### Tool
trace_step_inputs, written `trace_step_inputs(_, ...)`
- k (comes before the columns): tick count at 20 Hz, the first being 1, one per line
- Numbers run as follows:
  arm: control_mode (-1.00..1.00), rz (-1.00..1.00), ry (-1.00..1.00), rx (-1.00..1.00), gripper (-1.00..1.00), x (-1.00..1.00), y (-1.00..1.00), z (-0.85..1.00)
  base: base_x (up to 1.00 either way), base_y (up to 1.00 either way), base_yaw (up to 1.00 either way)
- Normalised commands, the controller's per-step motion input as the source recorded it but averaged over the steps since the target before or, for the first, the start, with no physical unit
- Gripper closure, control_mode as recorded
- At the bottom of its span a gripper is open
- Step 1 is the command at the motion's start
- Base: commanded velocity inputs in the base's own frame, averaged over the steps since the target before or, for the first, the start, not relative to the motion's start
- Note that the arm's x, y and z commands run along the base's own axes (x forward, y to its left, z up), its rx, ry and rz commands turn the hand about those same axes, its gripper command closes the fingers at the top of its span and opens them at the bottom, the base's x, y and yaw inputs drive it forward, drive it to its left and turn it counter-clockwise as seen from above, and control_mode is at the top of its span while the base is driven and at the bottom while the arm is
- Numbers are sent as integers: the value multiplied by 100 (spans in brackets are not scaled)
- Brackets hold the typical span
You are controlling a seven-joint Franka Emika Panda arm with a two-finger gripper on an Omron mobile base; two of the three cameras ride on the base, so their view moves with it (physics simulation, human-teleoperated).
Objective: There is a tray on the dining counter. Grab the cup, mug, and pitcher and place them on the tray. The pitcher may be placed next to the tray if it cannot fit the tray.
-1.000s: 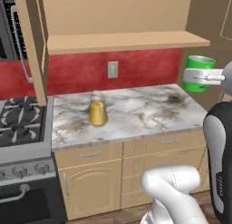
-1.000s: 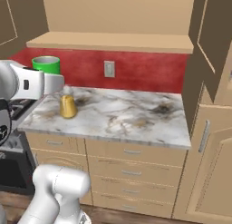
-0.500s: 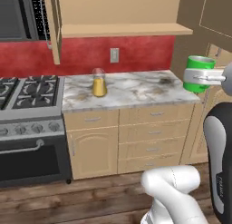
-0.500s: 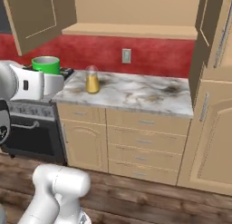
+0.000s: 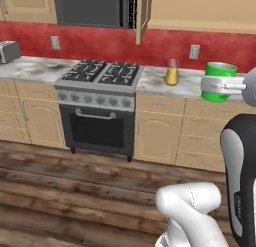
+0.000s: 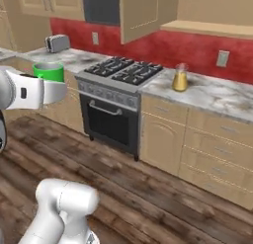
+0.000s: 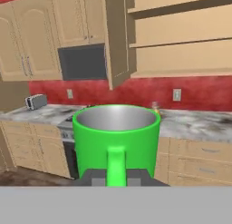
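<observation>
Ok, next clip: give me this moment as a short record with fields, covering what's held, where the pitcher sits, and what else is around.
held item: green mug, upright, empty inside
gripper: gripper shut on the mug's handle, carried in the air
pitcher: pitcher stands on the marble counter right of the stove, untouched
other appliance: toaster on the counter left of the stove
wall: red backsplash with outlets
tray and cup: cannot tell from these views
task status: mug picked up, not yet placed
</observation>
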Motion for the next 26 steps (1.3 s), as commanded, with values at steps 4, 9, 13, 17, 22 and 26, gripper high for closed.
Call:
trace_step_inputs(4,100,0,0,0,100,0,0,0,-84,66,88)
trace_step_inputs(9,100,0,0,0,100,0,0,0,-74,94,92)
trace_step_inputs(13,100,0,0,0,100,0,0,0,-59,100,90)
trace_step_inputs(17,100,0,0,0,100,0,0,0,-16,100,78)
trace_step_inputs(22,100,0,0,0,100,0,0,0,10,100,62)
trace_step_inputs(26,100,0,0,0,100,0,0,0,35,100,41)
